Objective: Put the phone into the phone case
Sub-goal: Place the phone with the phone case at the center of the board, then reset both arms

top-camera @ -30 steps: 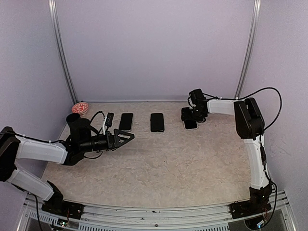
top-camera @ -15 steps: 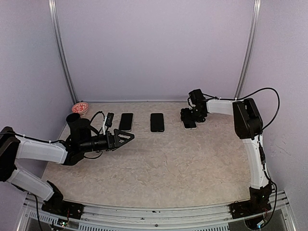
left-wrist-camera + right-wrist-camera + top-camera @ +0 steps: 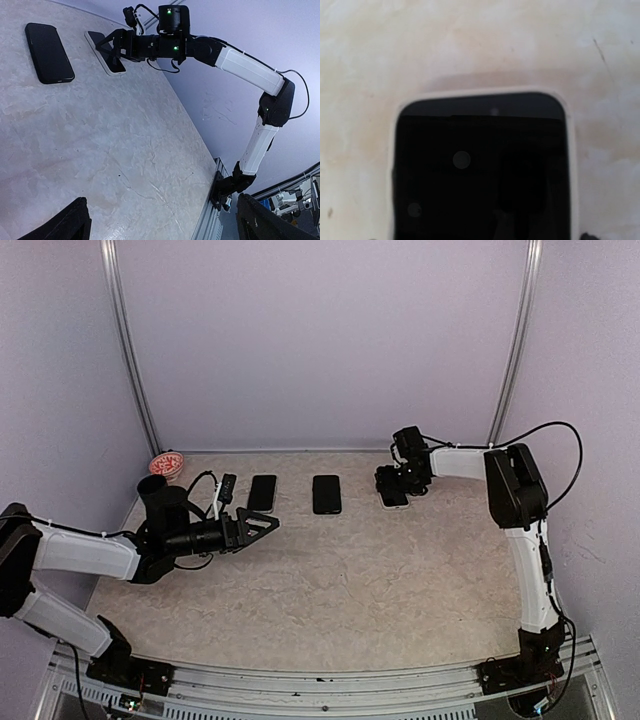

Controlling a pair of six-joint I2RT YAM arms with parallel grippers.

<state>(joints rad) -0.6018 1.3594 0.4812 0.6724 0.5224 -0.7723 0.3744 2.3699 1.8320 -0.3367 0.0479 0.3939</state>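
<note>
My right hand (image 3: pixel 391 484) is stretched out to the far right part of the desk (image 3: pixel 380 580), low over a phone (image 3: pixel 480 180). The phone lies flat, screen up, inside a white case (image 3: pixel 480 92). In the right wrist camera the dark screen fills the lower frame. The case's rim shows along the top edge and down both sides. The left wrist camera shows the hand over one end of the phone and seemingly touching it. Its fingers are wide apart, but I cannot tell whether they grip anything.

My left hand (image 3: pixel 272 524) hangs over the left side of the desk, wide open and holding nothing. Its fingers (image 3: pixel 67 225) show in the two bottom corners of its own camera, well apart.

The cased phone lies near the back wall (image 3: pixel 320 350), so there is little room behind it. In front of it, a broad bare stretch of desk runs to the near edge and lies between the two arms.

Other things lie in a row along the back:
- A second phone (image 3: pixel 326 494), black, lies to the left of the cased one and apart from it.
- A third phone (image 3: pixel 262 492), also black, lies further left.
- A red and white round thing (image 3: pixel 167 464) sits in the far left corner.
</note>
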